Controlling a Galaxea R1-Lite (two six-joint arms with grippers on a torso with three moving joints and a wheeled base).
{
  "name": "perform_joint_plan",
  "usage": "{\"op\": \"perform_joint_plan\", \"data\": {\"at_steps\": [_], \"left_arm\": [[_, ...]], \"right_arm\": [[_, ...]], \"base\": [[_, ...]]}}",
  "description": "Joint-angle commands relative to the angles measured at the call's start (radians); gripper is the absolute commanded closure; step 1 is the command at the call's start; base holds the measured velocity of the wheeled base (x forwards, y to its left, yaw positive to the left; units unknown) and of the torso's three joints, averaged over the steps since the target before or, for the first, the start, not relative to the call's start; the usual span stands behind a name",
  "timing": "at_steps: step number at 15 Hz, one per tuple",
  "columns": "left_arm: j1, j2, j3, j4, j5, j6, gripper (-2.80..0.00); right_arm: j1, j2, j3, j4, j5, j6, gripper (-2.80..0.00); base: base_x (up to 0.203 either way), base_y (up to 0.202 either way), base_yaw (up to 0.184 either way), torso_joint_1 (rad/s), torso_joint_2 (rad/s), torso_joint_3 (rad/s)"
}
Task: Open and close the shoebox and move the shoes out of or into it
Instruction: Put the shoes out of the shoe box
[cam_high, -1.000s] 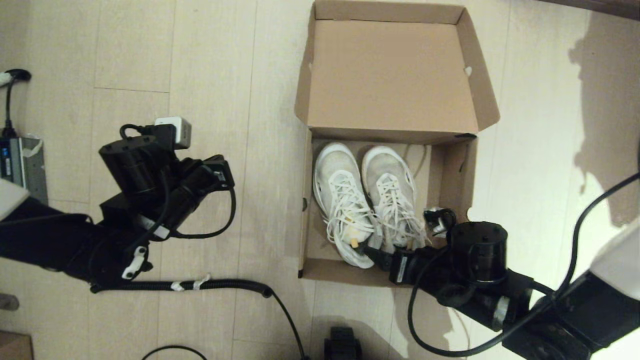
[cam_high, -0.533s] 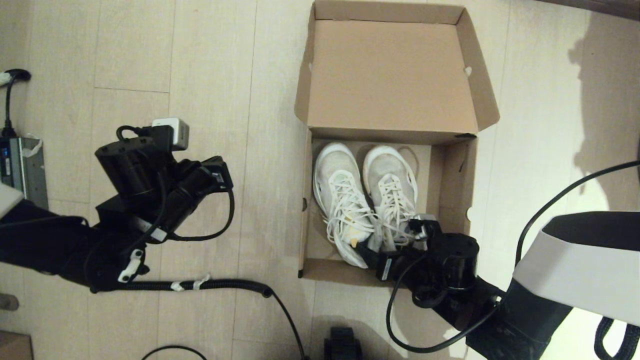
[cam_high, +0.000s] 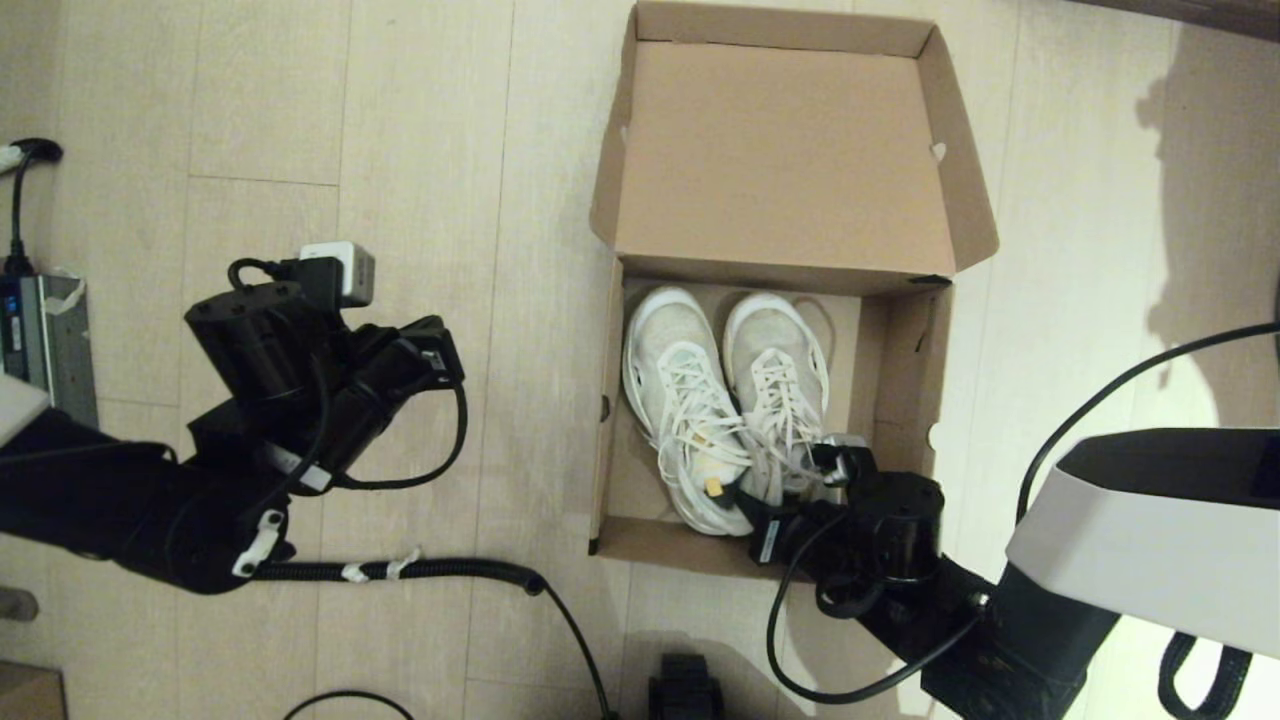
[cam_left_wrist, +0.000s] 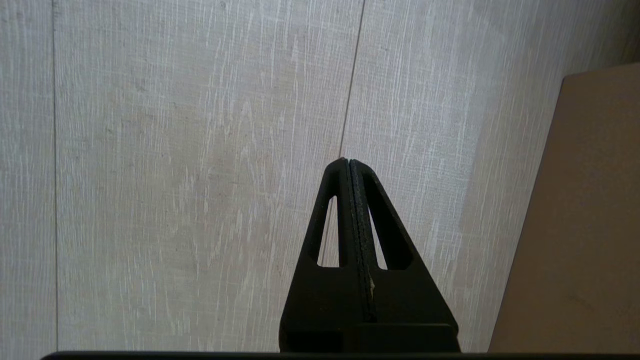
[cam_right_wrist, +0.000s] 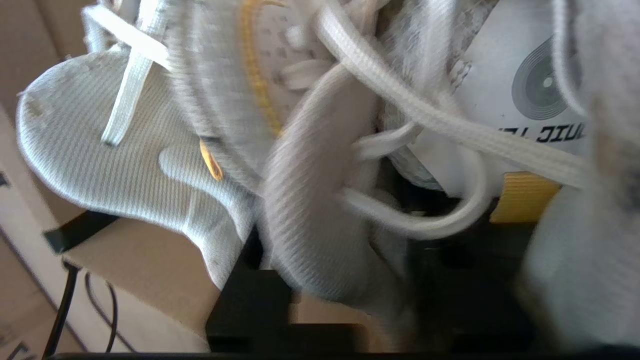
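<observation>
The shoebox (cam_high: 905, 345) is sitting open on the pale wooden floor (cam_high: 430, 130), its hinged lid (cam_high: 785, 150) folded back and lying flat on the far side. The shoes (cam_high: 725, 400) are lying side by side inside it, toes pointing toward the lid and heels toward the robot, filling the left and middle of the box while bare cardboard is showing along its right wall.

The right hand (cam_high: 745, 495) is reaching over the near edge of the shoebox and pressing in at the heel end of the pair, right where the two shoes are meeting. In the right wrist view the heel collar, white laces and a yellow tab of the shoes (cam_right_wrist: 320, 150) are crowding right against the camera, with the box's front wall just beneath them. Whether this hand is clenched on a shoe or released, I cannot tell.

The left hand (cam_left_wrist: 348, 162) is hanging above the bare floor, well to the left of the shoebox, its fingers pressed together and grasping nothing.
</observation>
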Motion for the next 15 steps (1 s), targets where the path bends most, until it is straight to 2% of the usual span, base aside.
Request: {"op": "perform_joint_plan", "data": {"at_steps": [1,6,15], "left_arm": [[0.0,-0.001,0.004,-0.008,0.002,-0.001,0.0],[0.003,0.004,0.018,-0.022,0.005,-0.003,0.0],[0.001,-0.01,0.045,-0.042,0.005,-0.003,0.0]], "right_arm": [[0.001,0.01,-0.015,-0.008,-0.018,0.002,0.0],[0.0,-0.092,-0.002,0.007,-0.021,0.002,0.0],[0.007,-0.429,0.013,0.364,-0.01,0.006,0.0]], "base": [[0.0,0.0,0.0,0.0,0.0,0.0],[0.0,0.0,0.0,0.0,0.0,0.0],[0.0,0.0,0.0,0.0,0.0,0.0]]}}
